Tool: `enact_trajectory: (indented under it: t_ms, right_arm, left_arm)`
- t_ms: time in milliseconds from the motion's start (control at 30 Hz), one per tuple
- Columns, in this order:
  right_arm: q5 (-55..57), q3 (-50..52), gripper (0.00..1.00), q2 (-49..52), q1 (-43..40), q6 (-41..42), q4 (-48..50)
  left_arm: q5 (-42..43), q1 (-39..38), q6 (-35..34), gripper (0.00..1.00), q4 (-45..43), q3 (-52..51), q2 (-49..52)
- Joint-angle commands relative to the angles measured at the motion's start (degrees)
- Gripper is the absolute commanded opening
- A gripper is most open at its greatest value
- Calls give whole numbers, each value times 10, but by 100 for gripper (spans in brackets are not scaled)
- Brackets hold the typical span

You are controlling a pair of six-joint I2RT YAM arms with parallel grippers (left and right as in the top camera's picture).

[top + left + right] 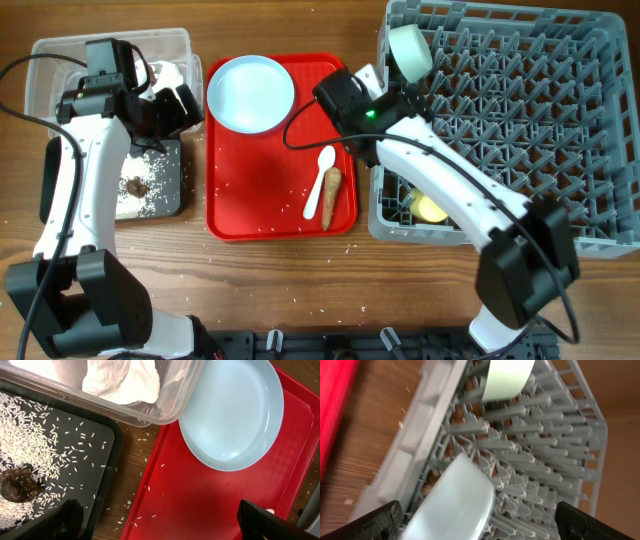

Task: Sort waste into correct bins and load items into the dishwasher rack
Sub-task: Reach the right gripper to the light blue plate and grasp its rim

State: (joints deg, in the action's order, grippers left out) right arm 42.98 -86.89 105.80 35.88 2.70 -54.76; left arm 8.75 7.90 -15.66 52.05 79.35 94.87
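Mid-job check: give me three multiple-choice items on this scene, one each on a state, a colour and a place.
1. The left claw is: A open B shut C out of view.
2. The plate on the red tray is: A pale blue B yellow C black.
3. The white spoon lies: A on the plate B in the left claw C on the red tray.
Key: A, its fingers stand wide apart, nothing between; A, it reads pale blue in the wrist view; C, it rests beside the root piece.

Overhead looks straight down; left wrist views its plate (230, 415) closely, right wrist apparently the rack (535, 455).
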Motion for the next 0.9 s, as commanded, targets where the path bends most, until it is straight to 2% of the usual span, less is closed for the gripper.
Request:
enact_trajectory:
  t_ms: [0, 67, 133, 233, 300, 367, 433, 533, 667, 867]
  right_arm:
    - [-93, -52, 100, -68, 3, 3, 13]
    - [-243, -59, 100, -98, 3, 5, 46]
    - [-457, -59, 100, -109, 3, 41, 82]
    - [-562, -53, 100, -95, 3, 84, 105]
    - [-560, -53, 100, -76, 3, 128, 104]
    - [-560, -53, 89, -52, 3, 188, 101]
    - [-555, -53, 84, -27, 3, 260, 82]
    - [-538, -52, 82, 11, 3, 331, 45]
    - [-509, -52, 78, 47, 4, 351, 3]
    - [-466, -52, 75, 61, 31, 379, -2]
  left_arm:
    - [-5, 3, -2, 100, 0, 9, 6]
    - [-5, 3, -2, 100, 0, 9, 6]
    - [-5, 3, -2, 100, 0, 9, 6]
    - [-5, 3, -2, 100, 0, 9, 6]
    - [-5, 3, -2, 100, 0, 9, 6]
    - [-5, 3, -2, 100, 0, 9, 6]
    - [-5, 3, -2, 100, 0, 9, 6]
    - [-5, 3, -2, 100, -5, 9, 6]
    - [-5, 3, -2, 100, -6, 9, 6]
    - [-5, 3, -2, 100, -7, 9, 6]
